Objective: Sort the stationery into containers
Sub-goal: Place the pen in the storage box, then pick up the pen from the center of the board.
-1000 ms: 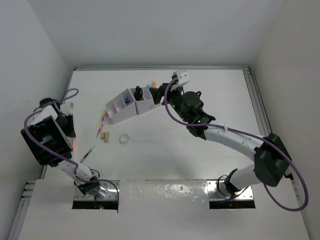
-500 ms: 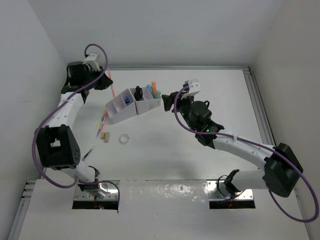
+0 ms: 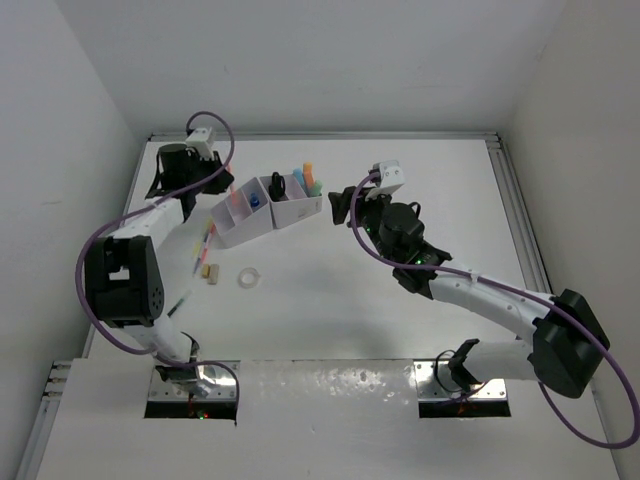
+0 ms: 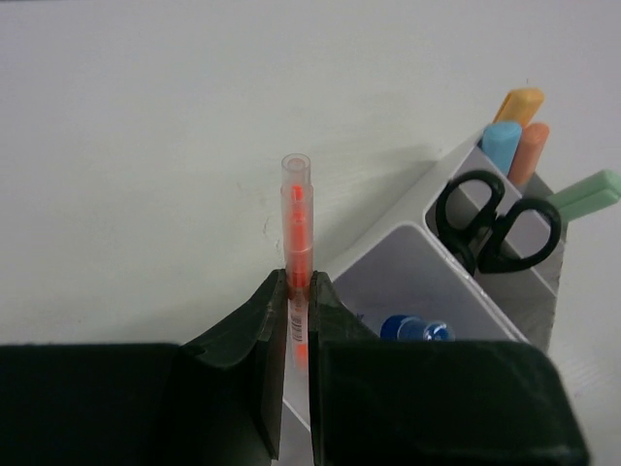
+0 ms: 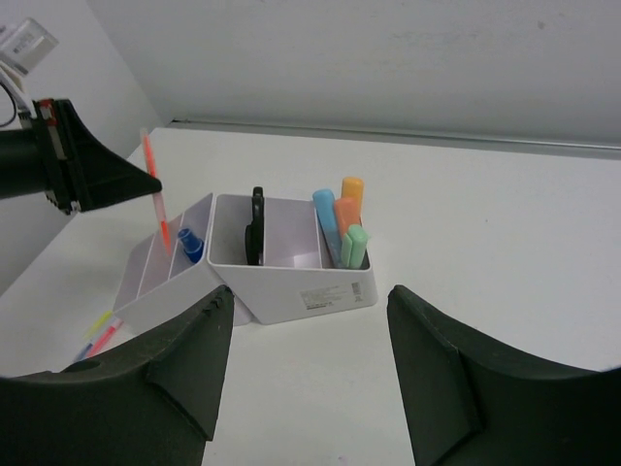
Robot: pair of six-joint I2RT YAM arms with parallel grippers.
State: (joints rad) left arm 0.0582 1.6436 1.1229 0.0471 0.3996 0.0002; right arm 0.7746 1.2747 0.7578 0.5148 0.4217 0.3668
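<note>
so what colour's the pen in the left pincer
The pen is clear with orange-red inside; best in left wrist view.

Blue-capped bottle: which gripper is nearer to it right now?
Left. The left gripper, shut on an orange pen, hovers right beside the blue-capped bottle. The right gripper stands open beyond the organiser's far end.

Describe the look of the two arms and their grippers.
The left arm and right arm are white tubular links between chunky black joint housings, each trailed by a looping purple cable. The left gripper and right gripper have matte black wedge-shaped jaws, with a small white box at each wrist.
</note>
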